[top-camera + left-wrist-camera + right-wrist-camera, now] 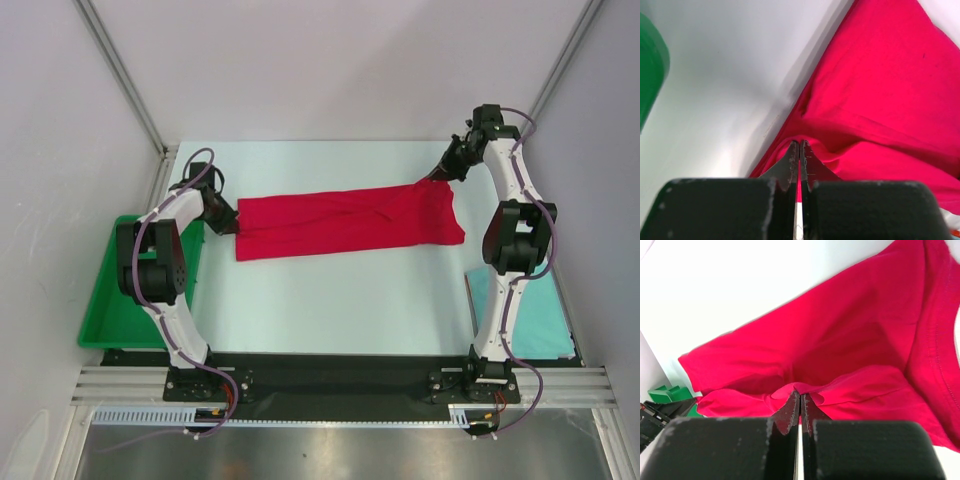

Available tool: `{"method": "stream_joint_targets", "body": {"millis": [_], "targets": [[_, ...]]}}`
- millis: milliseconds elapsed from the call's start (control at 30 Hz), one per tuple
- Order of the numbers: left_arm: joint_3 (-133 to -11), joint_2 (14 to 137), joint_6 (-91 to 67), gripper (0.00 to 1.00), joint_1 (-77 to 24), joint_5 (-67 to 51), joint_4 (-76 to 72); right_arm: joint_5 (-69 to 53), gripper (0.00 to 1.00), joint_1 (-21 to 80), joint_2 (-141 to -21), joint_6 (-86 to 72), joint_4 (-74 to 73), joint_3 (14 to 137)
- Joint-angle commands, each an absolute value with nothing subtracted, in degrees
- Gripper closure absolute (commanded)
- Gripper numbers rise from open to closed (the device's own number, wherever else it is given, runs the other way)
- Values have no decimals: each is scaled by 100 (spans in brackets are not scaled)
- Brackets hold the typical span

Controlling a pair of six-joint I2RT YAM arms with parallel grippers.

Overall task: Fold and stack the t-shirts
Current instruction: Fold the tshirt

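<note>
Top view: red shirt [350, 225] lies mid-table as a band, its long axis running left to right. The teal shirt [545, 320] sits folded at near right. The top and wrist views show the pinches: left gripper [799, 146] and right gripper [800, 395] each clamp red cloth at opposite ends.

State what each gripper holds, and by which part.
Both hold the red t-shirt: left gripper pinches the middle of its left end, right gripper its far right corner.
</note>
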State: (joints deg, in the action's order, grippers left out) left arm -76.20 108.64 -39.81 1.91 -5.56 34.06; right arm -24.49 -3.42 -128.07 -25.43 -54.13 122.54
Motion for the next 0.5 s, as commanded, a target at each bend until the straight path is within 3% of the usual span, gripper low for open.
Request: {"method": "stream_joint_targets", "body": {"millis": [0,467], "targets": [[-7760,10661,-3806,100,237,-440,3515,-2505,100,-413,-12806,-2601,-5317,12428],[-7690,10784,-3806,100,308,-422,3437,-2452,100,-492,-12955,-2593,-5221,12375]]}}
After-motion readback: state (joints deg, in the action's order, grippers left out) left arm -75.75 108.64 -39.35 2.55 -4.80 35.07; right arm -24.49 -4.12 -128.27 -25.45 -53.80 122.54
